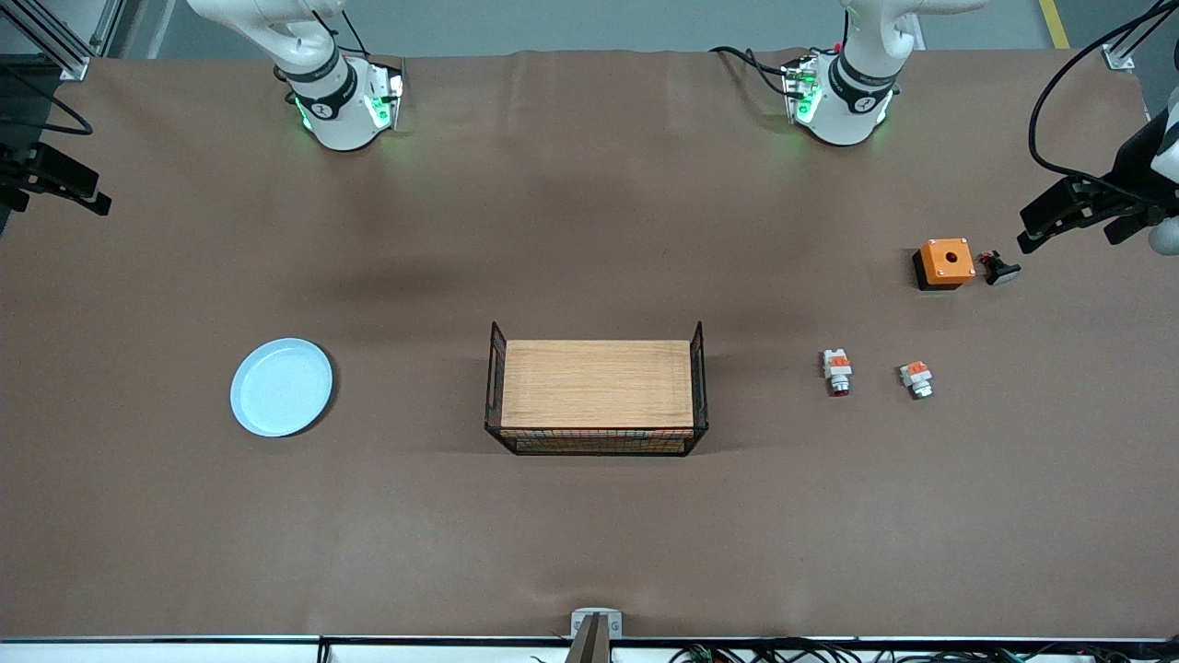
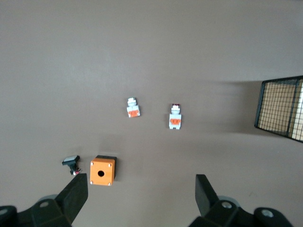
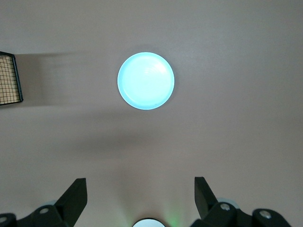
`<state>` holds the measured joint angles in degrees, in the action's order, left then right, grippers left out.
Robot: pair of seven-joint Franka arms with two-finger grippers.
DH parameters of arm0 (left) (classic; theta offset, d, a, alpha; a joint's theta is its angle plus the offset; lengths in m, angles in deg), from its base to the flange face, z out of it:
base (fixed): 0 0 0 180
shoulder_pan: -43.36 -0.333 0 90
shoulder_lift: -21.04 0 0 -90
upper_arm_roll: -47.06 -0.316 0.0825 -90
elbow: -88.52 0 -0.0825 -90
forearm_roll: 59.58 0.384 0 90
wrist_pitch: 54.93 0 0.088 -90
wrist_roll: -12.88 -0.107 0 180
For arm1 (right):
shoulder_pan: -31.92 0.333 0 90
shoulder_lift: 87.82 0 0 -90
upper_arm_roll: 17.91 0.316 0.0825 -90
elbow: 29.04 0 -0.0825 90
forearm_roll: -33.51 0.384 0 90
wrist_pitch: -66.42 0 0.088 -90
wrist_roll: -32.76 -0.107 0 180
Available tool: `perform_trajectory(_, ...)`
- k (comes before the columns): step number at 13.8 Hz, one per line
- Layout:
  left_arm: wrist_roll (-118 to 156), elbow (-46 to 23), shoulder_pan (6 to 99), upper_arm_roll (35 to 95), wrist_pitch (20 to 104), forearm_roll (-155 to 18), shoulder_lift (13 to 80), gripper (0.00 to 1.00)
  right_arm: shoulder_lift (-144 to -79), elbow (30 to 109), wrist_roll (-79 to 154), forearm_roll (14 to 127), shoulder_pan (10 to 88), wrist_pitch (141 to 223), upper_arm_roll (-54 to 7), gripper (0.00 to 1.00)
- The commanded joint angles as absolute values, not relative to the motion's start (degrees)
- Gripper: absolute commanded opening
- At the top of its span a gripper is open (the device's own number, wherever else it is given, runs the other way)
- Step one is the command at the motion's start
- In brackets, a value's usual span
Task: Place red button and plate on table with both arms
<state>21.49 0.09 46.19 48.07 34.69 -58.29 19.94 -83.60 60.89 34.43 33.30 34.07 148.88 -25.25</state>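
Note:
The red button [image 1: 837, 372] [image 2: 175, 117] lies on the brown table [image 1: 589, 230] between the wire rack and a similar silver-tipped part. The pale-blue plate [image 1: 281, 387] [image 3: 146, 81] lies flat on the table toward the right arm's end. My left gripper [image 1: 1071, 238] [image 2: 141, 182] hangs high and open over the table beside the orange box, holding nothing. My right gripper [image 1: 55, 203] [image 3: 139, 183] hangs high and open, empty, over the table between its arm's base and the plate.
A black wire rack with a wooden top [image 1: 597, 396] stands mid-table. An orange box with a hole [image 1: 946, 262], a small black part [image 1: 1000, 269] and a white-orange part with a silvery tip [image 1: 916, 378] lie toward the left arm's end.

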Motion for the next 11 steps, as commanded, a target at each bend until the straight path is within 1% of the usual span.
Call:
perform_trajectory(1, 20.2, 1.4, 45.9, 48.1, 33.1, -59.1, 20.9, 1.0, -82.1, 62.5, 35.3, 32.1, 34.2, 149.8, -25.3, 1.0)
perform_trajectory(4, 20.2, 1.4, 45.9, 48.1, 33.1, -59.1, 21.0, 1.0, -81.5, 63.0, 35.3, 32.2, 34.2, 151.7, -25.3, 1.0)
perform_trajectory(11, 20.1, 1.4, 45.9, 48.1, 33.1, -59.1, 21.0, 1.0, -81.0, 63.8, 35.2, 33.0, 34.3, 151.9, -25.3, 1.0)
